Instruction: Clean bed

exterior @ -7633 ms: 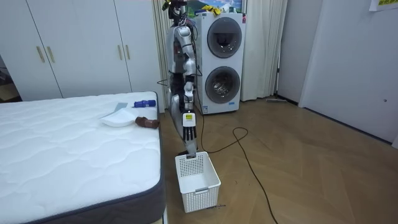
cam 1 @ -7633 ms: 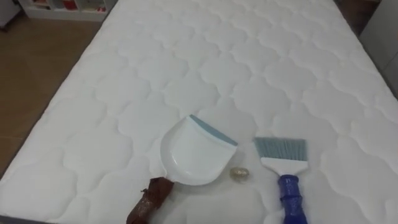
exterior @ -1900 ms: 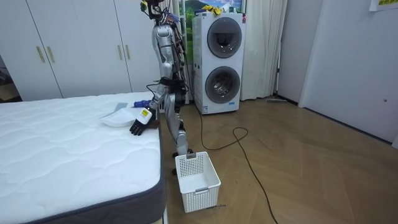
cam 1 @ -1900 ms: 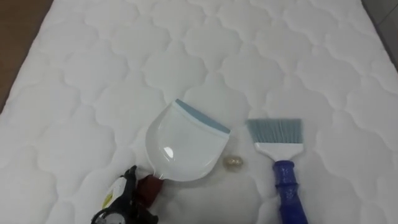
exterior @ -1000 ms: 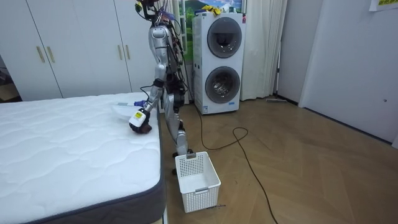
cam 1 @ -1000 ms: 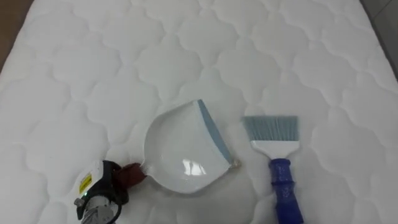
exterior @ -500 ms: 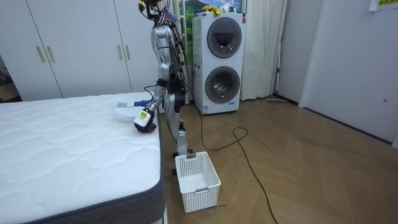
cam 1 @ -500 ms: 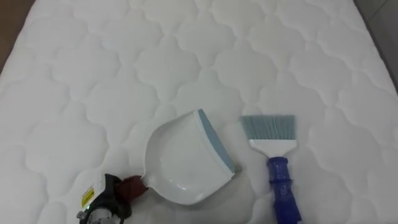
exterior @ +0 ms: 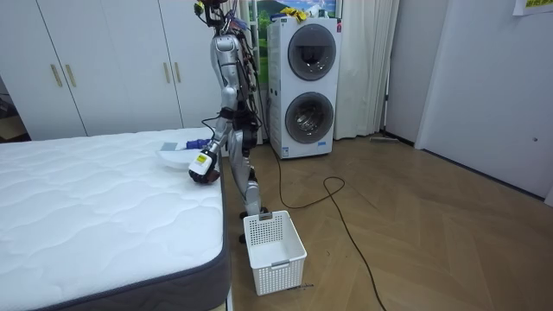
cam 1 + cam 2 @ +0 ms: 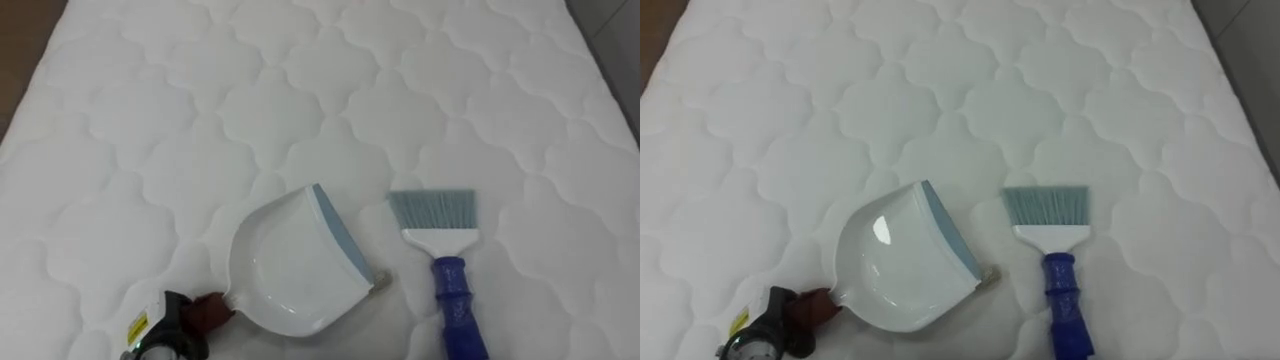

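Gripping the brown handle (image 10: pixel 212 306) of the white dustpan (image 10: pixel 280 275) in the left hand (image 10: pixel 160 335), with fingers curled round it, at the near corner of the bed (image 10: pixel 300 110). Just ahead of the hand and to its right, the pan's bowl, with the blue lip (image 10: pixel 345 240) on the side turned away from the hand. At the near end of that lip, touching it or all but touching, a small beige scrap (image 10: pixel 380 283). Further to the right of the hand, apart from the pan, a blue-handled brush (image 10: pixel 441 245), lying flat and untouched, bristles pointing away.

Judged as the scooping step: getting the scrap over the lip and into the bowl.

To do it well:
- Turn the wrist to bring the middle of the lip, not its end, square to the scrap
- Press the lip down into the quilting, leaving no gap to slip under; allow for the give of the soft surface
- Push slowly away from the hand, rightward, without a jerk likely to flick the scrap off
- Tip the bowl back toward the hand once the scrap is past the lip
- Failing that, take up the brush and sweep toward the pan
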